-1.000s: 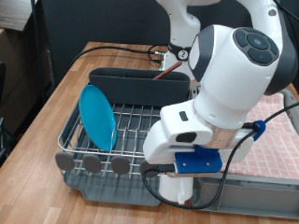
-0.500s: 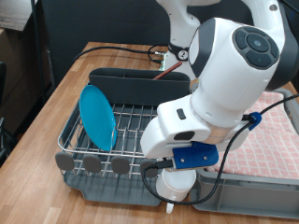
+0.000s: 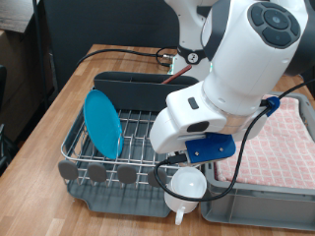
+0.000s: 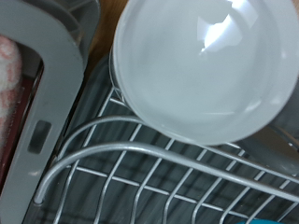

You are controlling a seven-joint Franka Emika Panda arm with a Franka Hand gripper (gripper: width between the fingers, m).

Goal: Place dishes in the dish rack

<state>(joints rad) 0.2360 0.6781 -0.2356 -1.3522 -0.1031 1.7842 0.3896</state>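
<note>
White mug now exposed at dish rack front edge as arm lifts; plate racked; jaws' state unclear.

A wooden table stands before a dark backdrop, with perhaps a cardboard box behind.

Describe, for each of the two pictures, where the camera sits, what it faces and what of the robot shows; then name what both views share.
Exterior view: off the arm, beside the table, facing the rack with the plate standing in it; the white arm fills its right, gripper at the mug.
Wrist view: on the hand, looking along the fingers onto the mug over the rack wires; no fingers show.
Shared: mug and rack.
</note>
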